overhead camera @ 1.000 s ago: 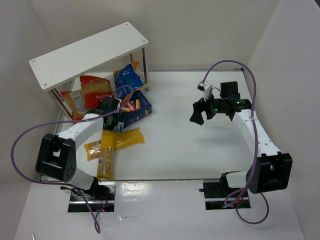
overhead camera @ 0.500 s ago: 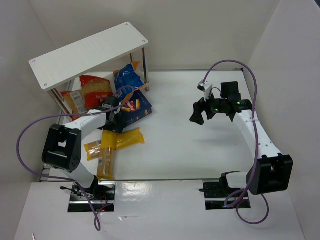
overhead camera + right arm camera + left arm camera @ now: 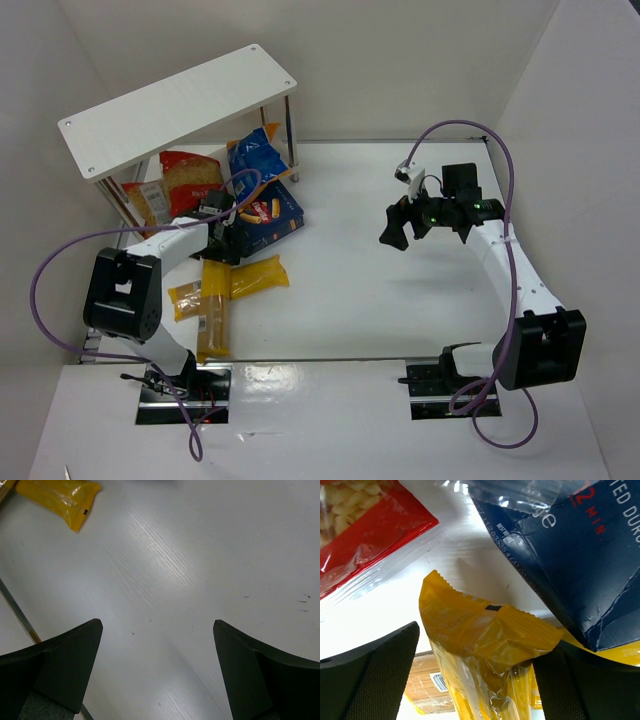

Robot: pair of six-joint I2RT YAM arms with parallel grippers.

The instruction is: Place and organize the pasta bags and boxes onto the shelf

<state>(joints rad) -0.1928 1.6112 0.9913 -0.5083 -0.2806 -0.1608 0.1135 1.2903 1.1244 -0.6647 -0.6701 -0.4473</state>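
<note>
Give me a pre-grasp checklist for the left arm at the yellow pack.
1. Left gripper open: ok, its fingers are spread either side of the pack's end.
2. Yellow spaghetti pack between the fingers: ok, its crimped end sits in the gap.
3. Pack free to lift: ok, the dark-blue box at the right of the wrist view does not lie over it.
4. Finger height above the table: cannot tell.
5. Right gripper out of the way: ok, it is open, holds nothing, and is well apart from the packs.
6. Room on the shelf: ok, there are no packs on its top.
</note>
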